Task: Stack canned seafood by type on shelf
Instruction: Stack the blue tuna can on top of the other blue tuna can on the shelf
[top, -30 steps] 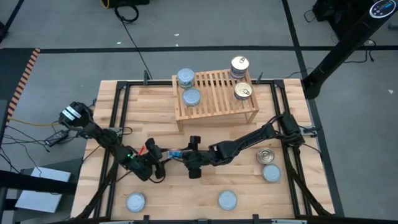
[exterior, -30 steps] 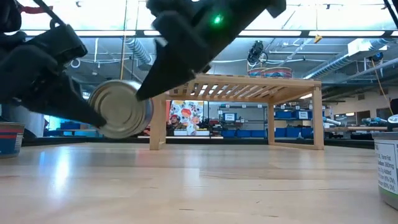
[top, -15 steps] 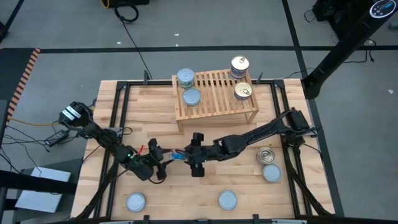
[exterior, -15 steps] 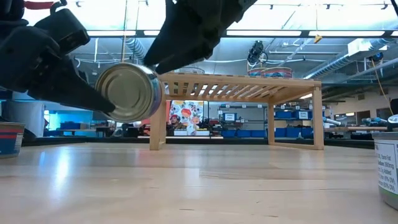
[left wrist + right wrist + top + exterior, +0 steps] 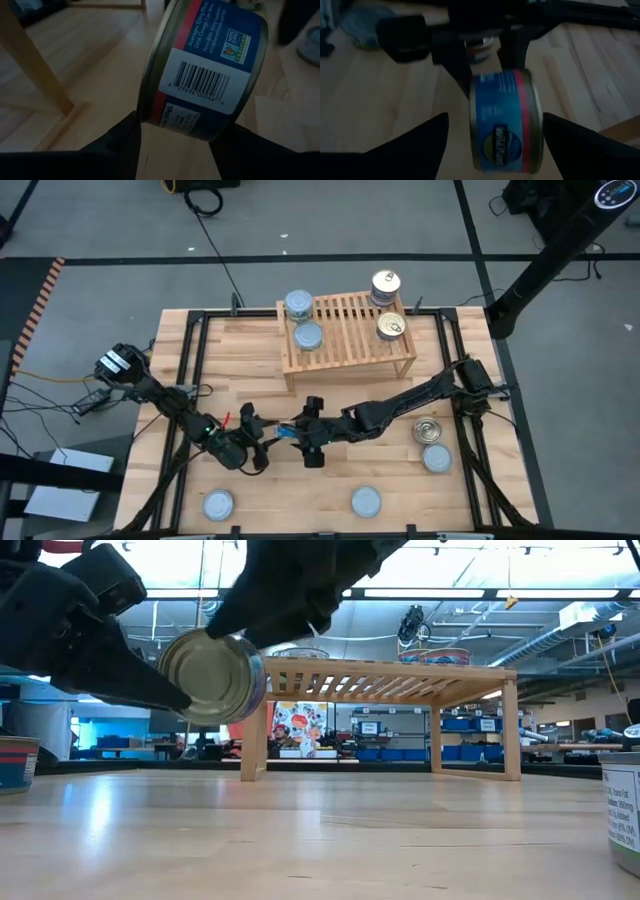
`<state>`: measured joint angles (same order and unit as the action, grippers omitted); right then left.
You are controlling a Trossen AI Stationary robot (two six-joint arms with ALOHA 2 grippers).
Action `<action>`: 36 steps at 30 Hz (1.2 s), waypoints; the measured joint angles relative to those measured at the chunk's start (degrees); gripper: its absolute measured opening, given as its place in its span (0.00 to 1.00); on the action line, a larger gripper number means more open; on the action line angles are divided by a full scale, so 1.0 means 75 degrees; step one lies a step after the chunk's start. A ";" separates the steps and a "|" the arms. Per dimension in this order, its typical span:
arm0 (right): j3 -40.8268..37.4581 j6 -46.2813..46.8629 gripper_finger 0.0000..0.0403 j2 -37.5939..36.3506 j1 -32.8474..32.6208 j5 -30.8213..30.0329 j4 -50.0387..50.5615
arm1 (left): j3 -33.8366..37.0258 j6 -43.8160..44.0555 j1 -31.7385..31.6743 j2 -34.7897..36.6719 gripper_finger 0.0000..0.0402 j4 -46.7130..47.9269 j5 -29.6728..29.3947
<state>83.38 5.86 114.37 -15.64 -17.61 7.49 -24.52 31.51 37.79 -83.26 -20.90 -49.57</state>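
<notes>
Above the worktop (image 5: 330, 480), the left pincer (image 5: 262, 437) holds a blue tin (image 5: 205, 65) on its side by its flat ends. The right pincer (image 5: 492, 135) waits wide around it, likely to take it to the shelf (image 5: 345, 330).

One camera hangs overhead, facing straight down on the whole table (image 5: 330, 480). Another sits at tabletop level, looking across toward the far shelf (image 5: 390, 675). Both wrist cameras close in on one tin (image 5: 205, 65).

Bright overhead views; wrist views dim, blurred.
</notes>
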 joint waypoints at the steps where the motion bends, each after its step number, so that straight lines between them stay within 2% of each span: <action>1: 0.0012 0.0014 0.81 -0.0008 0.0000 0.0017 -0.0027 | 0.0002 -0.0020 -0.0001 0.0000 0.51 -0.0024 0.0001; 9: 0.0011 -0.0186 0.70 -0.0007 -0.0006 0.0019 -0.0120 | -0.0014 -0.0165 -0.0125 0.0000 0.51 -0.0575 0.0024; 16: 0.0005 -0.0390 0.50 -0.0007 -0.0006 -0.0011 -0.0077 | -0.0017 -0.0190 -0.0182 0.0000 0.51 -0.0724 0.0154; 25: 0.0005 -0.0655 0.50 -0.0158 -0.0015 -0.0047 0.0073 | -0.0017 -0.0137 -0.0185 0.0002 0.61 -0.0951 0.0179; 36: 0.0005 -0.1055 0.50 -0.1106 -0.0116 -0.0482 0.0723 | -0.0025 -0.0178 -0.0190 0.0026 0.77 -0.1078 0.0200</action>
<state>83.42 -2.05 106.07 -16.51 -21.23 12.91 -24.71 30.18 36.36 -83.07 -28.98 -48.07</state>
